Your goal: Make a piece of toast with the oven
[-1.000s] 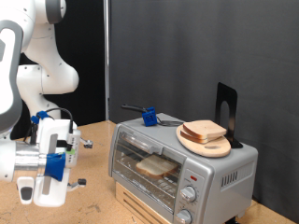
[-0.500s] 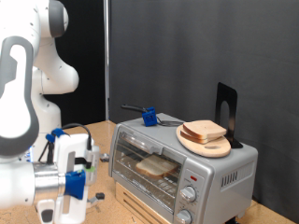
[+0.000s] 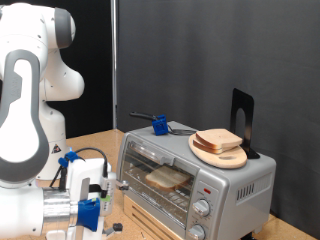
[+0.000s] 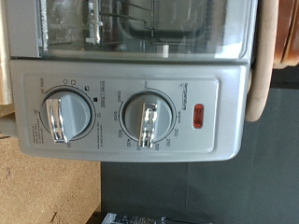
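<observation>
The silver-grey oven stands on a wooden base at the exterior view's lower right, and its glass door looks shut. A single piece of toast lies on the wire rack inside. My gripper, with blue parts, hangs low to the exterior view's left of the oven front, apart from it. The wrist view shows the oven's control panel close up, with two round knobs and a red light. My fingers do not show in the wrist view.
A round wooden plate with piled bread slices sits on top of the oven; its edge shows in the wrist view. A blue object and a black stand are also on the oven top. The wooden table lies beneath.
My arm has moved down and towards the exterior view's right, bringing the gripper closer to the oven front. The oven, toast and plate have not moved.
</observation>
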`<state>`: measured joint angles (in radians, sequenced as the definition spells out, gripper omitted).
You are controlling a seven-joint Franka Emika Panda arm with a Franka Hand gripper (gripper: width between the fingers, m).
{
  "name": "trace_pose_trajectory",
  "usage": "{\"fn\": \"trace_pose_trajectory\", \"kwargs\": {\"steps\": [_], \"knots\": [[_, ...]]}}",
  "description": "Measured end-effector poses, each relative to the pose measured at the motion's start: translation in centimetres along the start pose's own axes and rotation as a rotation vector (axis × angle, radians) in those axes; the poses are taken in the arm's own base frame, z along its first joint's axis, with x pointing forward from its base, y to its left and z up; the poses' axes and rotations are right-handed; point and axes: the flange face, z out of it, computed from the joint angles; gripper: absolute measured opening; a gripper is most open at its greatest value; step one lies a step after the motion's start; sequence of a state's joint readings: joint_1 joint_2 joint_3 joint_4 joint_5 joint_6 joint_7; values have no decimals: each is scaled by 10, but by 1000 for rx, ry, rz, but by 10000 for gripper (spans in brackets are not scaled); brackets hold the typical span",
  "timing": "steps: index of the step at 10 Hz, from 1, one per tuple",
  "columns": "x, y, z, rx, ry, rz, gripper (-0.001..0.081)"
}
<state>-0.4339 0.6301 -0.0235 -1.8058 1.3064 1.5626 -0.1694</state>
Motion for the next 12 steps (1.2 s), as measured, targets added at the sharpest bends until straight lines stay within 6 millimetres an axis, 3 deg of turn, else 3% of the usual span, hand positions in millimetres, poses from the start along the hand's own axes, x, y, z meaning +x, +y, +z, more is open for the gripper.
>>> {"fn": "trace_pose_trajectory", "kwargs": {"steps": [6,12], "knots": [[43,-12,53,-1,-43,89,808],[83,-14,66,-28,-52,-42,808]]}}
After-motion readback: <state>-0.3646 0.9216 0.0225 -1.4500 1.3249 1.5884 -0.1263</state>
